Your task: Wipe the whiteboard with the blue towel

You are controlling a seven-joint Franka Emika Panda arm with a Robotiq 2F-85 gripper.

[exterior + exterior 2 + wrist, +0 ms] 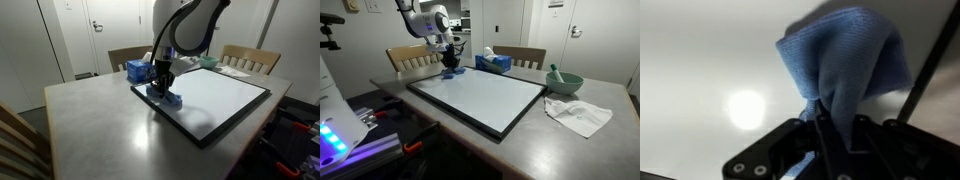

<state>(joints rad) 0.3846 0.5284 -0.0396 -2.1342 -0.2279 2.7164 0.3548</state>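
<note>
The whiteboard [215, 95] with a black frame lies flat on the grey table; it also shows in an exterior view [480, 95] and fills the wrist view [710, 70]. My gripper [163, 84] is shut on the blue towel [166, 96] and presses it onto the board's corner near the frame. In an exterior view the gripper [450, 62] holds the towel [451, 72] at the board's far left corner. In the wrist view the towel [845, 60] bunches up between the jaws [825, 118].
A blue tissue box [137, 70] stands by the board's corner [495, 62]. A green bowl with a marker [563, 82] and a white cloth [578, 115] lie beside the board. Wooden chairs [250, 58] stand round the table.
</note>
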